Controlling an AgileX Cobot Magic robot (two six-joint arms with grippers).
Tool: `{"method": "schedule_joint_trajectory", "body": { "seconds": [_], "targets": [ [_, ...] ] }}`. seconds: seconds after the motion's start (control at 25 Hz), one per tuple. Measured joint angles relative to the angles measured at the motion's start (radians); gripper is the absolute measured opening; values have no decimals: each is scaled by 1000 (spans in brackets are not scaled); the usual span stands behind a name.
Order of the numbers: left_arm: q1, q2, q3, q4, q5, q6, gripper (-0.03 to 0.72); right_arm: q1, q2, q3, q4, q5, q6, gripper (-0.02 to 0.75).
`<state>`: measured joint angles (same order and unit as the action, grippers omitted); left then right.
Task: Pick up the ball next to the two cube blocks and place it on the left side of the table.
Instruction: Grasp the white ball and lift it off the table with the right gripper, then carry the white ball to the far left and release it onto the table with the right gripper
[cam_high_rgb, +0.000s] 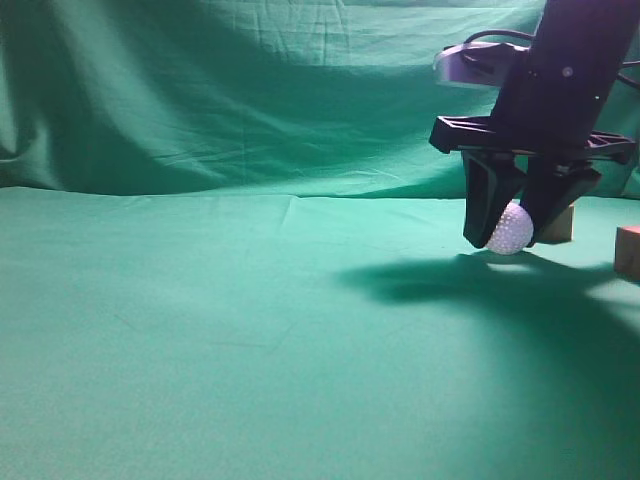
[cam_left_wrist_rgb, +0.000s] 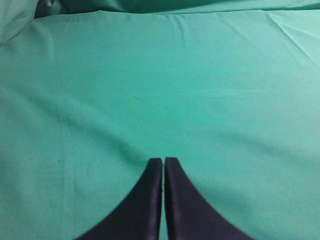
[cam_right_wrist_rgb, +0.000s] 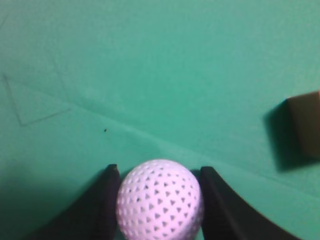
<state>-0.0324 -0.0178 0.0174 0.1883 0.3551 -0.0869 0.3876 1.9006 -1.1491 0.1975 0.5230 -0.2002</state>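
The white dimpled ball sits between the two black fingers of my right gripper, at the right of the green table. In the right wrist view the fingers press on both sides of the ball, so the right gripper is shut on it, low over the cloth. One reddish-brown cube block stands just behind the gripper, and the other is at the right edge. One cube shows in the right wrist view. My left gripper is shut and empty over bare cloth.
Green cloth backdrop rises behind the table. The arm casts a dark shadow on the cloth in front of the ball. The left part of the table shows only green cloth.
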Motion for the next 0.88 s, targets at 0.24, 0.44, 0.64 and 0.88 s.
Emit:
{"method": "schedule_joint_trajectory", "body": {
  "seconds": [0.24,0.44,0.64,0.88],
  "targets": [
    [0,0,0,0,0,0,0,0,4,-126,52,64,-4,314],
    [0,0,0,0,0,0,0,70,31,-351,190,69,-44,314],
    [0,0,0,0,0,0,0,238,221,-675,233,100,-60,314],
    [0,0,0,0,0,0,0,392,498,-1045,234,172,-60,314]
  ]
}}
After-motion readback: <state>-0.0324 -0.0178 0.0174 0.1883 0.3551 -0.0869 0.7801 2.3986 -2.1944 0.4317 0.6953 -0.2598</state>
